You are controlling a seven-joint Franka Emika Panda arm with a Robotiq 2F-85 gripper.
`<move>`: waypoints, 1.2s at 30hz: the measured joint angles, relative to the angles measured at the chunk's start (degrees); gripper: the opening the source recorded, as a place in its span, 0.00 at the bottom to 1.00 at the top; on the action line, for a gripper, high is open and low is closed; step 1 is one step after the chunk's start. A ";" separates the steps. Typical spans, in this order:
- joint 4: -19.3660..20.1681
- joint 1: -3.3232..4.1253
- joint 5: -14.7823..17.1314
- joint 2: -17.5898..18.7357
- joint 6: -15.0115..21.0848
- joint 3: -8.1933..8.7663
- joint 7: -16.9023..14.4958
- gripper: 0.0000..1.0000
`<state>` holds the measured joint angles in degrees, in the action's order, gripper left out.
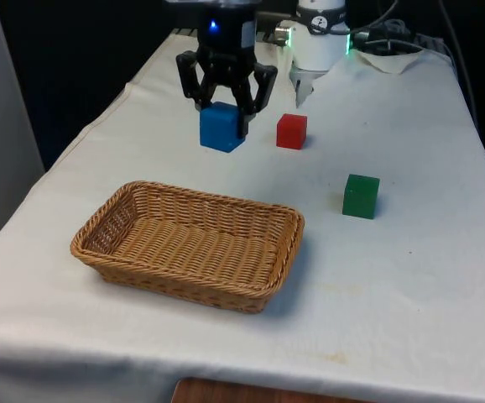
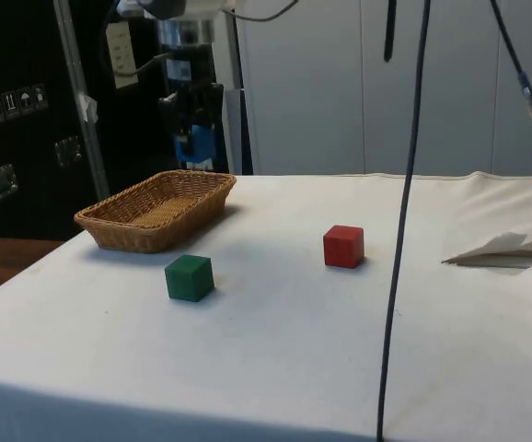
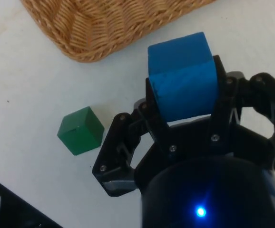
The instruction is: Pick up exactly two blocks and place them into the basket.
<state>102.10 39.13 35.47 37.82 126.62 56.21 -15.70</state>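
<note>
My gripper (image 1: 222, 113) is shut on a blue block (image 1: 221, 127) and holds it in the air beyond the far rim of the wicker basket (image 1: 108, 220). In the side view the blue block (image 2: 201, 144) hangs above the basket's far end (image 2: 213, 180). The wrist view has the blue block (image 3: 184, 81) clamped between the two fingers, with the basket's corner (image 3: 94, 28) just past it. A red block (image 1: 291, 131) rests on the cloth to the front view's right of the gripper. A green block (image 1: 361, 196) sits nearer the camera, further right; it is also on the cloth as green block (image 3: 80, 130).
The basket (image 2: 156, 210) holds nothing. Red block (image 2: 343, 246) and green block (image 2: 190, 277) stand apart on the white cloth. A folded piece of cloth (image 2: 505, 249) lies near the robot's base. A black cable (image 2: 404, 221) hangs in front of the side camera.
</note>
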 measured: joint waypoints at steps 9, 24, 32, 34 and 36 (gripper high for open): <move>-3.32 -2.06 4.35 5.04 -0.63 0.06 -2.46 0.00; -8.37 -6.02 15.24 14.27 -1.09 0.97 -8.94 0.00; -10.94 -7.79 19.08 17.82 -2.01 2.01 -11.23 0.00; -11.86 -8.48 20.51 19.14 -2.18 2.18 -11.92 0.00; -11.86 -8.48 20.51 19.14 -2.18 2.18 -11.92 0.00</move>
<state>90.24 30.65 55.98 56.95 124.45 58.38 -27.62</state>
